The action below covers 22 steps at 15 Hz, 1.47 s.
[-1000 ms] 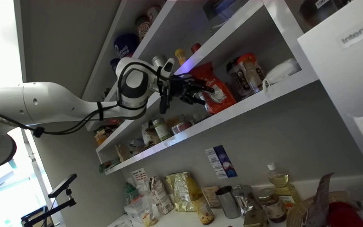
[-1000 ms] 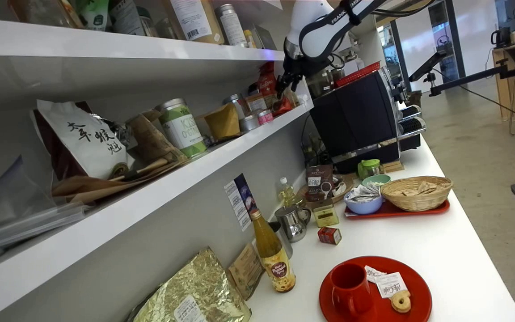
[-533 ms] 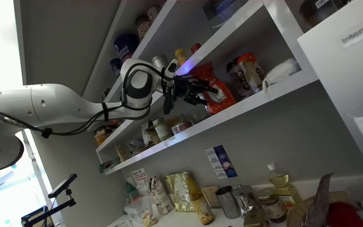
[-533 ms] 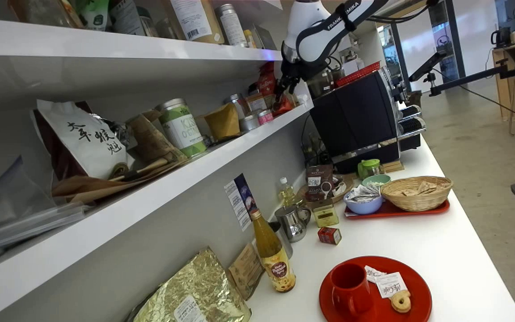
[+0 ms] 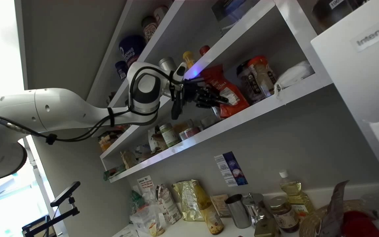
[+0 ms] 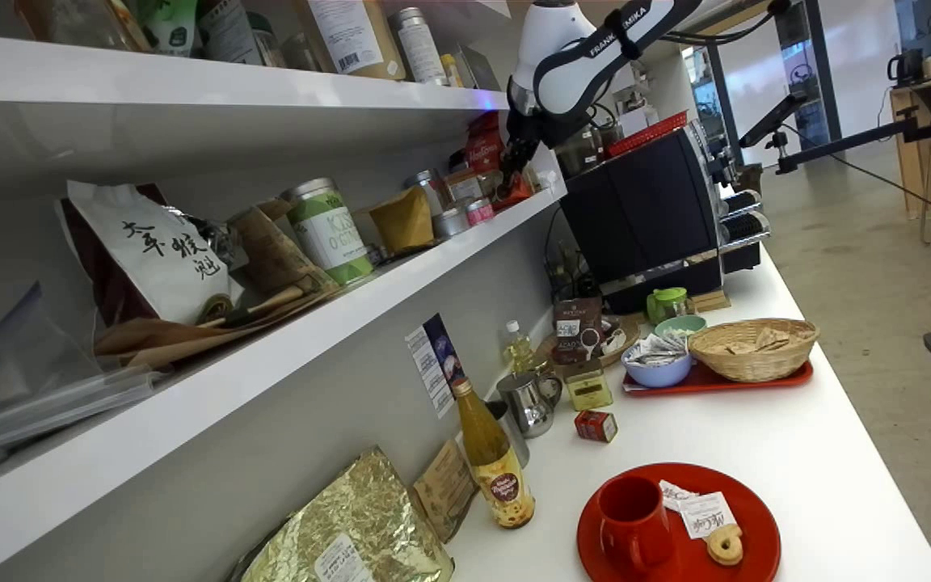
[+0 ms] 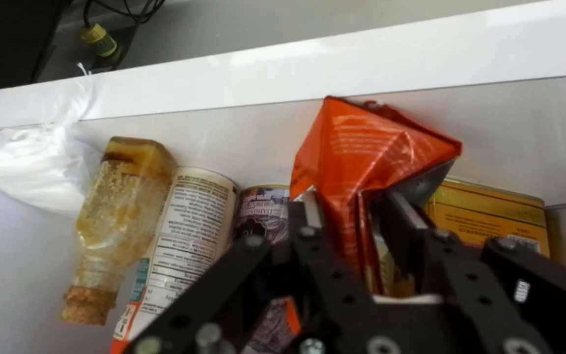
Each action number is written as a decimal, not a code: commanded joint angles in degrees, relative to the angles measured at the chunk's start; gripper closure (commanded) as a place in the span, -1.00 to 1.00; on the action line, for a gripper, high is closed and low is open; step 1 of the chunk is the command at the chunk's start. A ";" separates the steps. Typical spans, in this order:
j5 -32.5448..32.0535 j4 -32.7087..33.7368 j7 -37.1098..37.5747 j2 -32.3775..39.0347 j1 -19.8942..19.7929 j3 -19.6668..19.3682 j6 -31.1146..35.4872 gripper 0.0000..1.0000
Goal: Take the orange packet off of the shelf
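In the wrist view, the black 2-fingered gripper (image 7: 360,209) stands part-way closed, 1 finger on each side of the gathered film of the shiny red-orange packet (image 7: 356,142); whether both fingers press on it, I cannot tell. The packet is on the long white wall-mounted shelf (image 7: 386,59), its bottom end close to the front edge. An exterior view gives the broad whitish graphic (image 5: 233,96) on its front, which the wrist view barely catches; in an exterior view its upper part (image 6: 484,149) shows just beside the gripper, which covers its middle.

Just beside the packet, the wrist view shows a dark-labelled round container (image 7: 266,211), then a white-labelled cylindrical canister (image 7: 192,216), a clear glass bottle (image 7: 121,221) with a brown cork (image 7: 89,305) and a knotted see-through plastic bag (image 7: 37,167) holding something white. On the packet's other side is a yellow-orange metal tin (image 7: 489,221). Farther along the shelf, a green-and-white cylindrical can (image 6: 326,230) shows in both exterior views.

Below, on the white countertop (image 6: 829,453), an exterior view takes in a round red plate (image 6: 760,525) with a glossy red mug (image 6: 635,517) and, farther back, a woven tan basket (image 6: 744,364); an exterior view shows a crumpled clear plastic bag (image 5: 148,217).
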 commanded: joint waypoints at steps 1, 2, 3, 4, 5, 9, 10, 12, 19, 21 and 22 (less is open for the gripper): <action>-0.36 0.42 0.17 -0.44 0.36 -0.11 -1.35 0.87; -0.43 -0.21 0.32 -0.92 0.46 -0.09 -1.13 0.97; -0.53 -0.83 0.23 -1.38 0.56 -0.04 -0.93 1.00; -0.57 -1.58 0.22 -1.97 0.64 0.03 -0.86 1.00; -0.61 -2.69 0.15 -2.80 0.79 0.17 -1.00 1.00; -1.95 -11.63 0.08 -8.74 2.12 0.76 0.12 0.99; -3.06 -14.53 1.11 -10.75 2.80 0.52 0.61 0.98; -4.08 -20.09 2.18 -14.62 3.79 0.62 0.62 0.98; -3.83 -39.00 5.05 -27.15 6.25 2.08 0.43 0.98; -3.23 -44.17 6.43 -29.91 6.26 3.07 0.76 0.98; -2.74 -46.36 7.01 -30.99 6.19 3.57 1.09 0.98</action>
